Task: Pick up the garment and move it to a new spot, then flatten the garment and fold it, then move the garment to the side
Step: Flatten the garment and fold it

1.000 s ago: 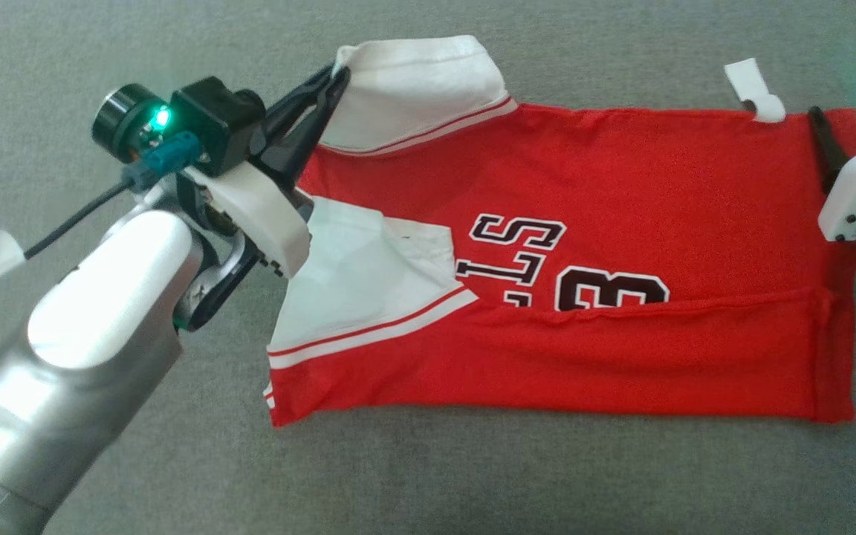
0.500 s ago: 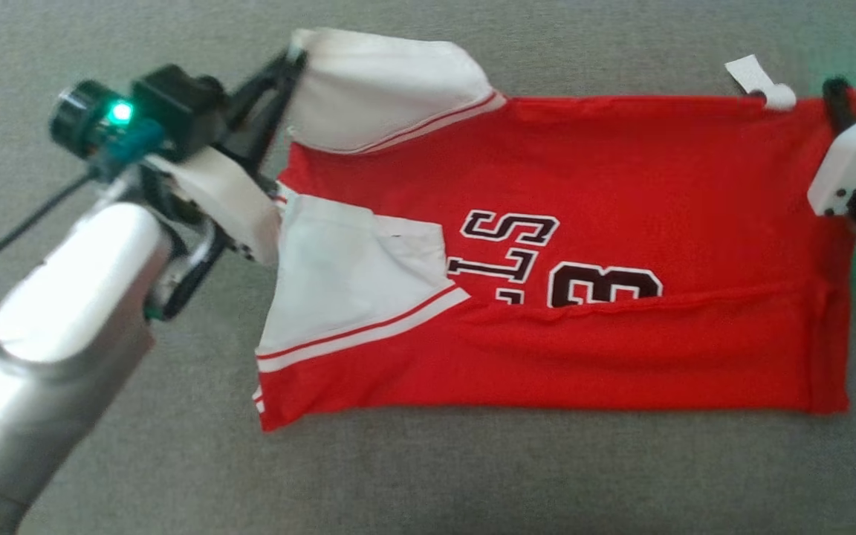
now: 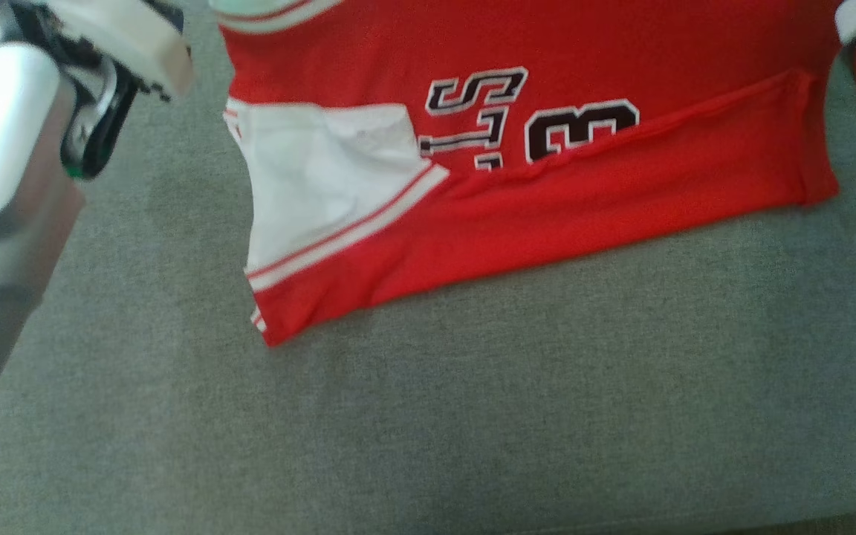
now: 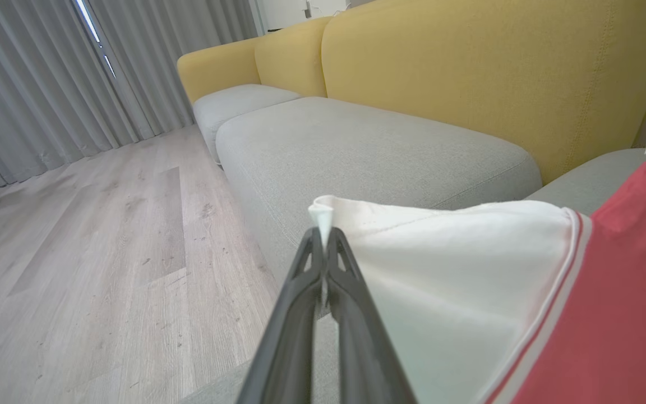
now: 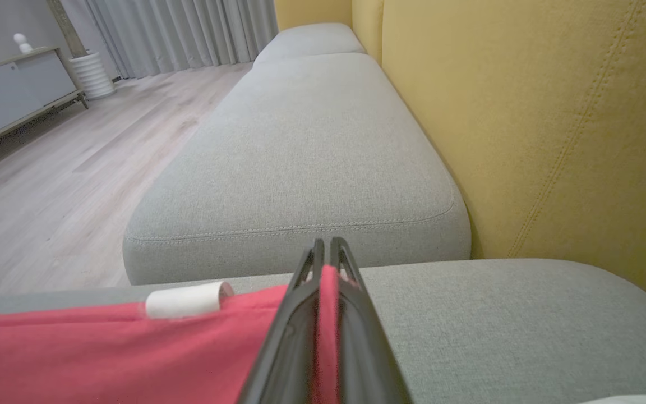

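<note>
Garment (image 3: 584,44) | flattened, one fold in | left claw (image 4: 323,240), right claw (image 5: 326,251) each clamped on far corners | folding, side-move apparently remain

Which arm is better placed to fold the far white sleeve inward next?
Left, probably: the left gripper is shut on the white sleeve, while the right gripper clamps the red hem.
</note>
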Controlling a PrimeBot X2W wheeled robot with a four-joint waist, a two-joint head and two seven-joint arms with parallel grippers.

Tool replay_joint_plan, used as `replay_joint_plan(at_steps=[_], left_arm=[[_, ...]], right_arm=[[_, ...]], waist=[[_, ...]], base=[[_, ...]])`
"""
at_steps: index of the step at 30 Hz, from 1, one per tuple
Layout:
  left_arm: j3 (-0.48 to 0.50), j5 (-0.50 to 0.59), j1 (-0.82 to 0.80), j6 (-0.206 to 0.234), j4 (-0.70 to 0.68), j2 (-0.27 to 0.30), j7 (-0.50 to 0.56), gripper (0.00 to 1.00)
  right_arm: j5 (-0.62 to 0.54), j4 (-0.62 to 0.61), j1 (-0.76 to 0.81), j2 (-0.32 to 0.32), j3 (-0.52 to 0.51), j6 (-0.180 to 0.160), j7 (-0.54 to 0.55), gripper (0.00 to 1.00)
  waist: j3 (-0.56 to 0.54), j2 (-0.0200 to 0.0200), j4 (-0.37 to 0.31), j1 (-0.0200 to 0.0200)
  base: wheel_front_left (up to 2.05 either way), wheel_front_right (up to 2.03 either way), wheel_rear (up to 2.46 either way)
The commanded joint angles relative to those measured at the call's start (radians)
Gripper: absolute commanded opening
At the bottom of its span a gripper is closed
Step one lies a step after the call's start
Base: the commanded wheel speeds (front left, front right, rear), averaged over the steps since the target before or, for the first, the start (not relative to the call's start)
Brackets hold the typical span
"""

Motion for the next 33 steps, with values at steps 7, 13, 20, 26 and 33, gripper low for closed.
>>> replay_joint_plan(at_steps=[7, 13, 20, 26, 33], left_arm=[[0.027, 0.008, -0.092, -0.043, 0.108, -0.012, -0.070, 0.00], [-0.012, -0.016, -0.027, -0.074, 0.123, -0.017, -0.087, 0.00], [-0.059, -0.133, 0.133, -0.091, 0.021, 0.019, -0.017, 0.00], [-0.123, -0.197, 0.234, -0.093, -0.122, 0.087, 0.056, 0.00], [-0.188, -0.282, 0.342, -0.093, -0.324, 0.184, 0.151, 0.00]], right_arm=[[0.036, 0.024, -0.044, 0.023, 0.030, -0.001, -0.072, 0.00], [0.089, 0.021, 0.043, -0.016, 0.110, -0.001, -0.065, 0.00], [0.212, 0.019, 0.175, -0.068, 0.178, -0.001, 0.015, 0.00], [0.258, 0.009, 0.245, -0.125, 0.232, -0.001, 0.050, 0.00], [0.288, -0.008, 0.298, -0.206, 0.325, -0.001, 0.118, 0.00]], waist=[[-0.017, 0.0000, 0.006, -0.0002], [-0.063, 0.0000, 0.022, -0.0002], [-0.133, 0.0000, 0.043, -0.0002], [-0.170, 0.0000, 0.065, -0.0002], [-0.200, 0.0000, 0.078, -0.0002]], base=[[0.00, 0.00, 0.00], [0.00, 0.00, 0.00], [0.00, 0.00, 0.00], [0.00, 0.00, 0.00], [0.00, 0.00, 0.00]])
